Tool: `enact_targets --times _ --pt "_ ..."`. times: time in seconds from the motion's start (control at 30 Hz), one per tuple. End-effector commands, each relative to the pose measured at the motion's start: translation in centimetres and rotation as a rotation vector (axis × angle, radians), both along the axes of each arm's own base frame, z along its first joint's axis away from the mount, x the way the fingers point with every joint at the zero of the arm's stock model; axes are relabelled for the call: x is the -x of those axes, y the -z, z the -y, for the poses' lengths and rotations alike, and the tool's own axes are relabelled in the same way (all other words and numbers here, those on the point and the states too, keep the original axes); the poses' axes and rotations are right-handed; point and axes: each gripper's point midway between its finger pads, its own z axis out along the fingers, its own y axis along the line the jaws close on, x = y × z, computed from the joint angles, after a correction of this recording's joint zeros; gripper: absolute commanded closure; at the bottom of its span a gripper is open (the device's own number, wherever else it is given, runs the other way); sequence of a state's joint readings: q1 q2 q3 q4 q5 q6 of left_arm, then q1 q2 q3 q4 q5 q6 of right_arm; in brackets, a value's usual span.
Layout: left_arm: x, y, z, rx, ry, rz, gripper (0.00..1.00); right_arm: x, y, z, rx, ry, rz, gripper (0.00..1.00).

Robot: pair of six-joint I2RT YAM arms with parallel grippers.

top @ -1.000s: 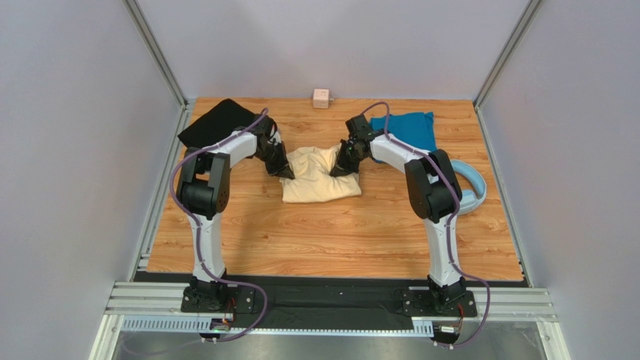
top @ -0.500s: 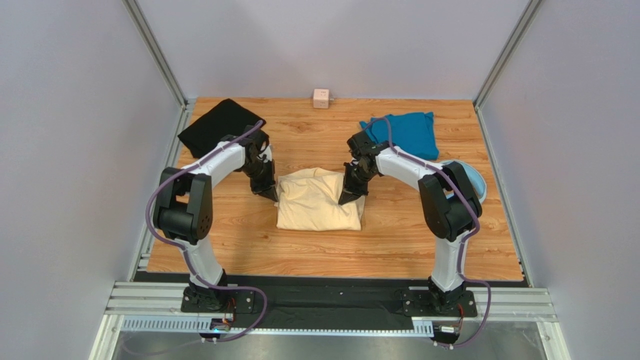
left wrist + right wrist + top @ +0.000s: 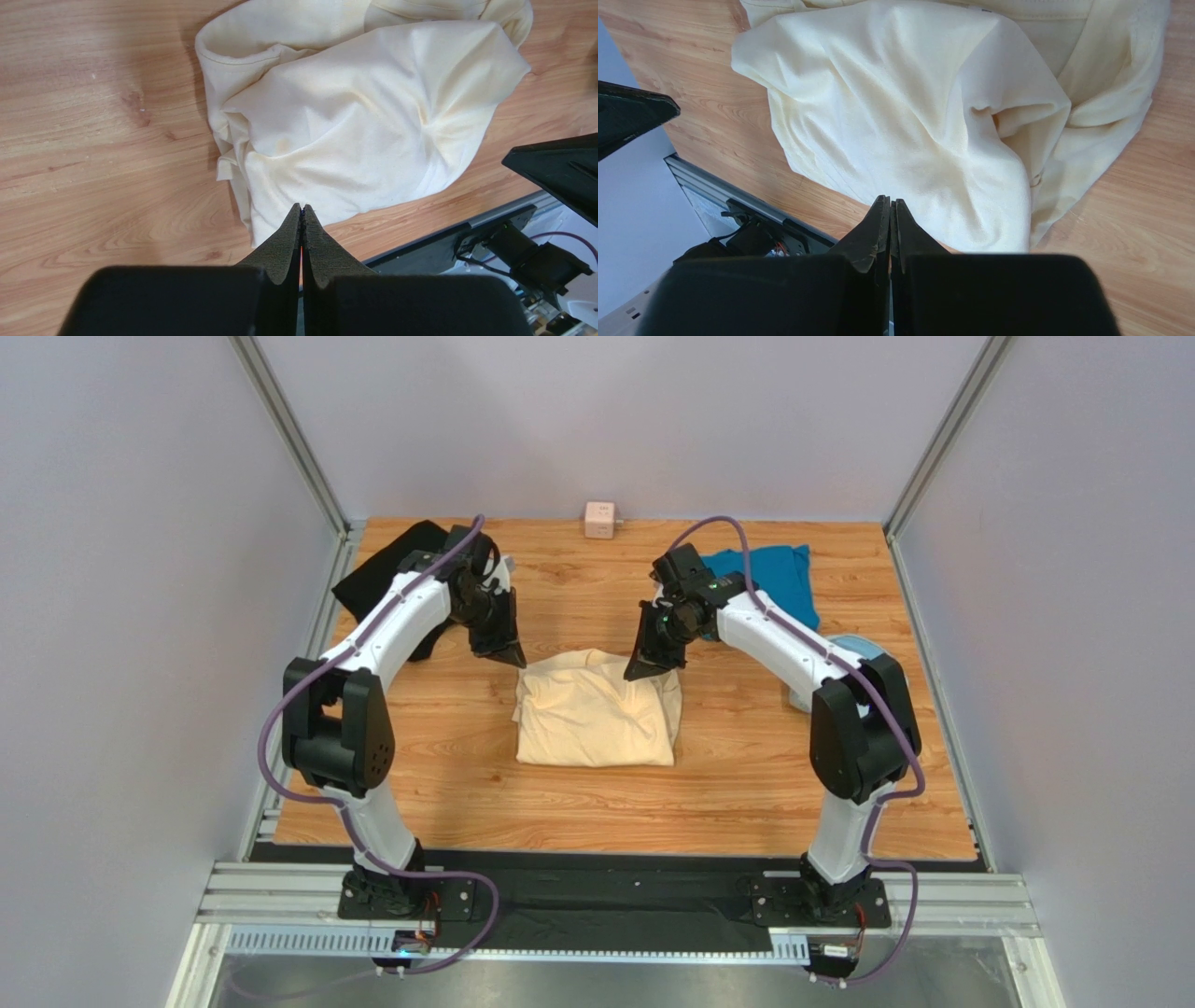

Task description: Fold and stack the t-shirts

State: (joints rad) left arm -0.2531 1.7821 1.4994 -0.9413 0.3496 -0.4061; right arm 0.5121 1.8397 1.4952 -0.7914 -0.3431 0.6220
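Both grippers now stand lifted off the cream-yellow t-shirt point(image 3: 596, 714), higher and farther back than half a second ago. You see the left gripper point(image 3: 502, 647) and the right gripper point(image 3: 640, 667) clenched on nothing, fingertips pressed together in each wrist view. The shirt lies mid-way across the table point(image 3: 421, 798) as a rumpled, roughly square bundle. It sits just nearward of both grippers and between them, neither arm clearly nearer, with no plain long axis. The left arm overlaps the black t-shirt point(image 3: 379, 567), and the right arm cuts off the teal t-shirt point(image 3: 772, 577). The bundle's underlayers are hidden from you.
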Motion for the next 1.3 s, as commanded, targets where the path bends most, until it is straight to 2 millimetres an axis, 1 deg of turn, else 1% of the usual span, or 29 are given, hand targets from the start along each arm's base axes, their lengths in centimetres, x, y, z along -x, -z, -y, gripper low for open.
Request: enact_targets --times 0.0,0.03,0.07,0.1,0.13,0.17,0.2,0.27,0.3,0.33,0.37,0.4,0.47,0.5,0.57,0.6,0.7,0.73,0.8,0.87,0.9,0.93,0.97,1.0,1.1,1.13,1.17,1.23,1.27 --pt "-0.1 -0.7 1.4 0.036 0.017 0.006 1.0 -1.4 0.3 -0.2 0.022 -0.023 0.023 1.0" --pt "-0.1 -0.5 1.6 0.037 0.02 0.007 1.0 -1.8 1.3 -0.2 0.044 -0.025 0.015 1.0" --pt "-0.2 -0.2 1.9 0.04 0.027 0.007 1.0 -2.6 1.2 -0.3 0.047 -0.022 0.029 1.0" --pt "-0.1 -0.1 2.2 0.049 0.031 0.004 1.0 -3.0 1.6 -0.3 0.054 -0.019 0.03 1.0" --pt "-0.2 0.4 2.4 0.051 0.037 -0.005 1.0 -3.5 2.8 -0.3 0.068 -0.024 0.01 1.0" --pt "-0.3 0.8 3.0 0.057 0.047 0.005 1.0 -4.2 2.6 -0.4 0.066 -0.024 0.024 1.0" --pt "-0.5 1.3 3.2 0.051 0.05 0.008 1.0 -4.7 3.0 -0.3 0.074 -0.02 0.021 1.0" --pt "-0.8 3.2 4.0 0.042 0.067 0.0 1.0 -5.7 4.3 0.0 0.106 -0.023 0.021 1.0" --pt "-0.9 4.0 4.1 0.032 0.059 -0.018 1.0 -6.1 4.9 0.6 0.122 -0.016 0.008 1.0" --pt "-0.9 5.8 4.1 0.013 0.049 -0.062 1.0 -6.3 5.6 1.0 0.143 -0.012 -0.001 1.0" --pt "-0.8 6.6 4.0 0.001 0.034 -0.086 1.0 -6.6 6.8 1.6 0.164 -0.007 -0.023 1.0" --pt "-0.8 8.0 3.6 -0.03 0.0 -0.119 1.0 -7.0 7.1 2.4 0.175 0.009 -0.035 1.0" --pt "-0.8 8.9 3.4 -0.049 -0.021 -0.139 1.0 -7.4 8.0 3.8 0.2 0.034 -0.049 1.0" --pt "-0.8 9.5 3.4 -0.053 -0.027 -0.151 1.0 -7.7 8.5 4.9 0.213 0.059 -0.06 1.0" --pt "-0.7 9.9 3.3 -0.063 -0.029 -0.164 1.0 -8.1 8.8 5.9 0.213 0.076 -0.062 1.0" --pt "-0.8 10.4 2.9 -0.086 -0.039 -0.171 1.0 -8.2 9.3 6.8 0.216 0.094 -0.078 1.0" --pt "-0.9 10.9 2.1 -0.105 -0.081 -0.209 1.0 -8.4 9.7 7.8 0.221 0.102 -0.085 1.0" --pt "-1.3 10.9 1.4 -0.102 -0.103 -0.215 1.0 -8.3 9.9 7.9 0.217 0.099 -0.092 1.0" --pt "-1.7 10.8 1.0 -0.092 -0.116 -0.215 1.0 -8.3 10.0 7.8 0.209 0.096 -0.089 1.0" --pt "-2.5 10.4 0.2 -0.097 -0.113 -0.196 1.0 -8.2 10.3 7.5 0.19 0.09 -0.097 1.0" --pt "-2.8 10.6 0.0 -0.102 -0.11 -0.201 1.0 -8.2 10.4 7.4 0.185 0.09 -0.099 1.0" --pt "-3.5 9.9 -0.3 -0.105 -0.111 -0.195 1.0 -8.0 10.6 7.3 0.181 0.087 -0.108 1.0" --pt "-3.7 10.3 -0.4 -0.112 -0.094 -0.204 1.0 -8.1 10.7 7.3 0.179 0.086 -0.108 1.0" --pt "-4.7 9.5 -0.3 -0.101 -0.086 -0.181 1.0 -7.9 10.6 7.2 0.173 0.085 -0.113 1.0" --pt "-5.4 9.1 0.6 -0.048 -0.039 -0.173 1.0 -7.8 10.4 6.7 0.149 0.076 -0.118 1.0" --pt "-6.1 8.7 1.0 -0.034 -0.032 -0.157 1.0 -7.8 10.4 6.6 0.14 0.076 -0.123 1.0" --pt "-6.2 9.0 1.4 -0.012 -0.023 -0.167 1.0 -7.7 10.5 6.4 0.13 0.074 -0.131 1.0" --pt "-6.9 8.5 2.2 0.023 -0.009 -0.153 1.0 -7.7 10.0 5.7 0.092 0.061 -0.133 1.0" --pt "-7.0 8.4 2.6 0.048 0.0 -0.157 1.0 -8.1 9.2 5.4 0.074 0.062 -0.115 1.0"
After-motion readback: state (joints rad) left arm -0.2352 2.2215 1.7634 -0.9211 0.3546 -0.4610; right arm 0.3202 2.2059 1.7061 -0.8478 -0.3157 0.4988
